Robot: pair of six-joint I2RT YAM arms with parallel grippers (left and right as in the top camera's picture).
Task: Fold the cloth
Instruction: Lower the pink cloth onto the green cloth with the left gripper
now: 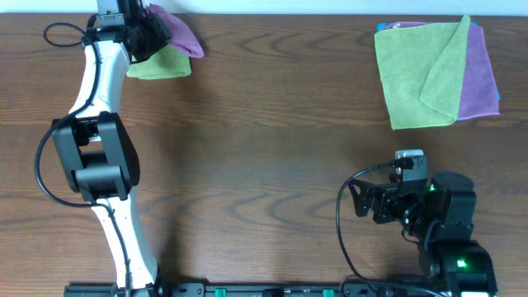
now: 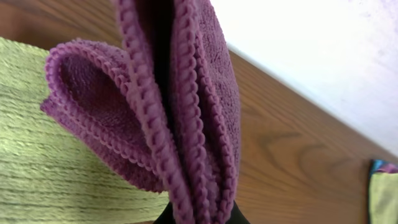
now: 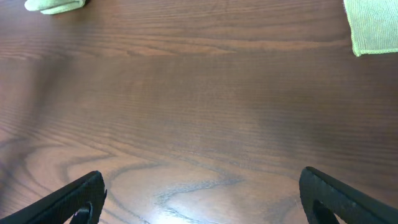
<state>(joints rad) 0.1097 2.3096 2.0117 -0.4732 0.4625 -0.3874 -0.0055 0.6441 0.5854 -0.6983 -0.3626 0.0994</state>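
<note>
My left gripper [image 1: 157,31] is at the far left corner of the table, shut on a bunched purple cloth [image 1: 183,36]. In the left wrist view the purple cloth [image 2: 168,112] hangs in folds from the jaws [image 2: 200,214], above a folded green cloth [image 2: 43,162]. The green cloth [image 1: 161,64] lies on the table just under the gripper. My right gripper [image 1: 363,202] is open and empty near the front right; its two fingers show wide apart in the right wrist view [image 3: 202,196].
A stack of cloths lies at the far right: a green one [image 1: 417,74] on top, a purple one [image 1: 480,78] and a blue edge beneath. The brown wooden table [image 1: 264,165] spans the view; its far edge runs just behind the left gripper.
</note>
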